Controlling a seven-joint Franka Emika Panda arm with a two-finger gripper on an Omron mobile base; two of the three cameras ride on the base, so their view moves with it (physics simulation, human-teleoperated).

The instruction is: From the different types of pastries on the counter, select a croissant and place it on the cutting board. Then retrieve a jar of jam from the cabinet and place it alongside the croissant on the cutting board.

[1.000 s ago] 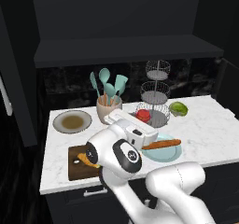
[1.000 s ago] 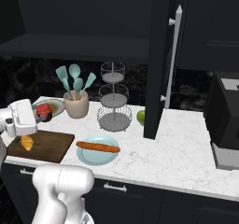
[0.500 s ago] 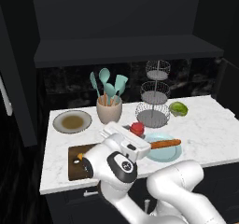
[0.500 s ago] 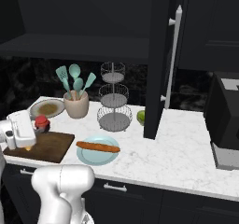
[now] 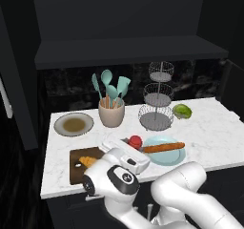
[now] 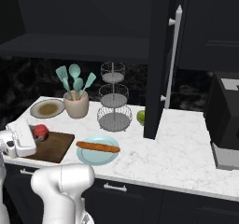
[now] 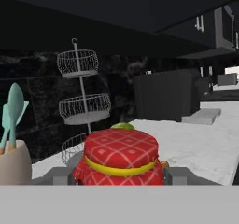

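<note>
Jar [image 7: 120,160] clamped between gripper [image 7: 122,176] fingers, red checked lid close up in hand view, grey pads pressed to both sides. Seen from left base view as a red spot [image 5: 135,141] just past the board's far right corner, beside the blue plate [image 5: 164,152]; from right base view low over the board's [image 6: 51,146] left end, next to the white hand. Croissant [image 5: 87,161] already lying on board [image 5: 78,168], toward its near left part, partly hidden by the arm. Stick pastry [image 5: 163,147] across the plate, untouched.

Risks, as judgement: releasing while too high, so the squat jar tips or rolls off the board onto the counter [image 5: 214,132]; setting down on the board's edge, leaving it half on marble; coming down on the croissant, hidden under the wrist, and shoving it off the board; brushing the plate rim, well to the right of the jar, on the way down.

Against a second ago: jar and hand lower and nearer the board's near side, arm folded further forward over the counter's front edge. Half a second ago, jar a touch higher. Cup [image 5: 112,113], wire stand [image 5: 156,116], grey plate [image 5: 73,124] unmoved.
</note>
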